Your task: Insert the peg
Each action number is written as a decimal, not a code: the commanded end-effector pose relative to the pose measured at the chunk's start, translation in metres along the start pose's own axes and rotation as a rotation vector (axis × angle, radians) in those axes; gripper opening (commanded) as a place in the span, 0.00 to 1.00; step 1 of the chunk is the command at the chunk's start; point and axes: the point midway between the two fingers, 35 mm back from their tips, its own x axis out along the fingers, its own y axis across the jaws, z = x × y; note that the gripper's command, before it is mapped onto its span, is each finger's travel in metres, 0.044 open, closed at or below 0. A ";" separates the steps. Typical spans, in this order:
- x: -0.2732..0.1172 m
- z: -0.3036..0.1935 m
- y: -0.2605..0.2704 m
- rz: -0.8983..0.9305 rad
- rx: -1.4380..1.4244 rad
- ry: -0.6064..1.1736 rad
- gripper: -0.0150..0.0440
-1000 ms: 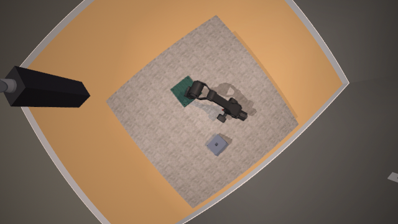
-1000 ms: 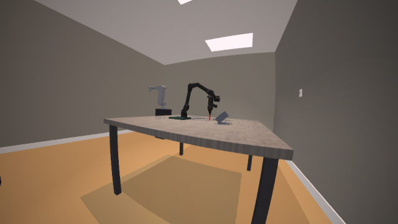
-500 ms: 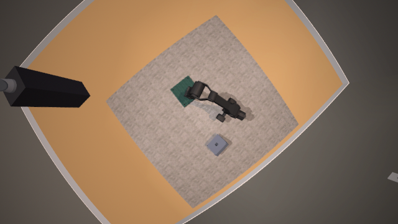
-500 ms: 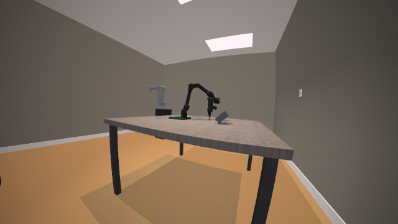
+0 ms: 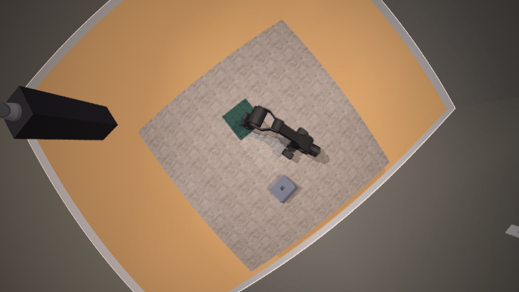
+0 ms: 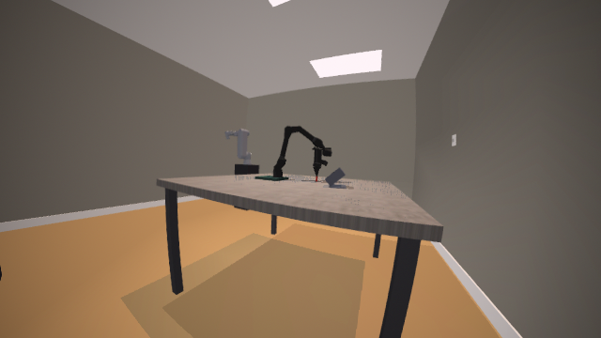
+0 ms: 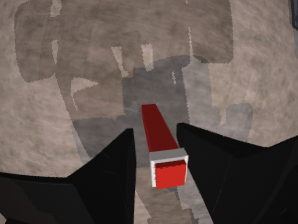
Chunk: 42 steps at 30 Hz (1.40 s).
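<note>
Straddling the red peg, the pincer stands partly open (the panel has a vacant hole).

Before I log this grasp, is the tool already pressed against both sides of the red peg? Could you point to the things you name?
No, the wrist view shows a gap between the tool's left finger (image 7: 112,175) and the red peg (image 7: 169,174).

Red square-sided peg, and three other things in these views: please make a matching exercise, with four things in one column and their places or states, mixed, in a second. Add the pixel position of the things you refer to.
1. red square-sided peg (image 6: 316,178) (image 7: 170,175)
2. blue-grey sloped panel (image 5: 276,191) (image 6: 334,176) (image 7: 296,12)
3. dark green flat plate (image 5: 233,118) (image 6: 263,177)
4. black jointed arm (image 5: 293,135) (image 6: 305,133)

a. flat beneath the arm's base
b. arched above the table (image 5: 195,122) (image 6: 282,194)
c. between two black fingers
d. tilted, with one hole

Pairs: 1-c, 2-d, 3-a, 4-b
</note>
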 end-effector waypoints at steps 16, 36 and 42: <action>-0.020 0.002 0.001 0.000 0.001 -0.001 0.25; -0.080 0.004 0.002 -0.002 0.005 -0.001 0.25; -0.080 0.006 -0.003 0.008 0.011 -0.014 0.25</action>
